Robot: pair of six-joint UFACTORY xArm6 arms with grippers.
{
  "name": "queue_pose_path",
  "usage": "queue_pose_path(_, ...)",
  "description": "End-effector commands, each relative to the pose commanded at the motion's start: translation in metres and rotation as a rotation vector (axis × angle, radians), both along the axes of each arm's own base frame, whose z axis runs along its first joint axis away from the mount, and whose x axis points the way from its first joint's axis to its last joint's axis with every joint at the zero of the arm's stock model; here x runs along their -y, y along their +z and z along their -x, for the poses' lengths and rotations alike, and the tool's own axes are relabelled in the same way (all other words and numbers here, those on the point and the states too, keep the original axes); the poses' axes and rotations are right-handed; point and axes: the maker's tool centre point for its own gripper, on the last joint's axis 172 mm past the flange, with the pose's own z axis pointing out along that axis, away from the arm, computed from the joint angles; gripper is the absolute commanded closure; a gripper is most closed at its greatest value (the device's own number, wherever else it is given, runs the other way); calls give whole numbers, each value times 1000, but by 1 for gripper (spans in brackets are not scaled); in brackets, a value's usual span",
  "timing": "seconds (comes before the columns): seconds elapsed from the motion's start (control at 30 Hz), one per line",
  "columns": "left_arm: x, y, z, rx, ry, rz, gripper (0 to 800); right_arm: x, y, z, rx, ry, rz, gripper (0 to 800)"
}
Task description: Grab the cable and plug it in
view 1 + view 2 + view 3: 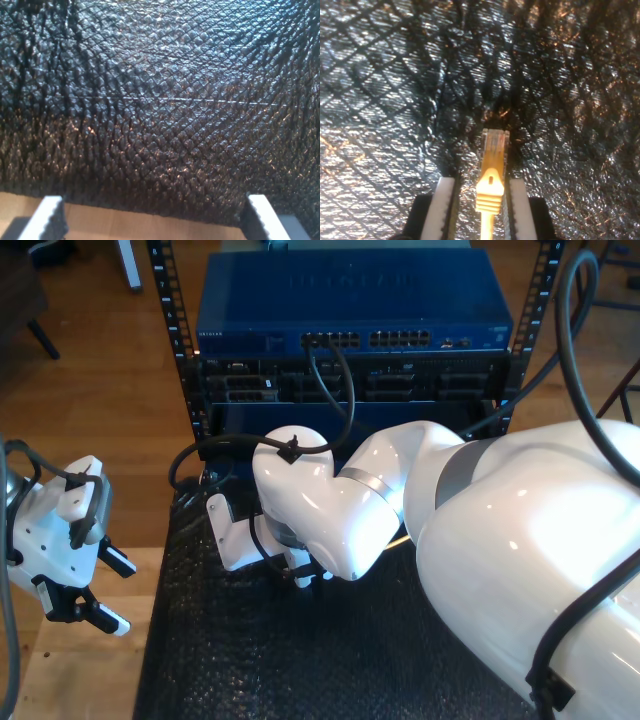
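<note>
second wrist view: my second gripper [490, 195] clamps the cable [490, 172] by its plug, low over the black mat [395, 100]. grab done; next, carry to a port. my first gripper [150, 220] gapes, holding nothing.

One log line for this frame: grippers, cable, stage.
my first gripper: open, nothing held | my second gripper: shut on cable, plug forward over black mat | stage: grabbed, not plugged in

The mat [250, 660] lies before the rack [350, 350]. My second gripper [481, 200], over the mat's far part, has the cable [491, 175] between its fingers. My first gripper [100, 590] hangs at the exterior view's left, by the mat's edge over the table [80, 680].
</note>
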Motion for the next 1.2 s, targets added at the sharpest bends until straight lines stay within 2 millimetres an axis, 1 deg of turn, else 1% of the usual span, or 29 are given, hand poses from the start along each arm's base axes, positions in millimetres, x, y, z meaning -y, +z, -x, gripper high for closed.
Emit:
queue_pose_path(0.67,0,0,0,0,0,0,0,-1,2,-2,5,1,-3,561)
queue_pose_path(0.97,0,1,-1,3,0,-1,0,3,1,-4,3,-6,-1,563)
queue_pose_path(1.07,0,1,-1,3,0,-1,0,2,1,-4,4,-5,-2,569)
queue_pose_path(1.2,0,1,-1,3,0,-1,0,2,1,-4,4,-5,-2,597)
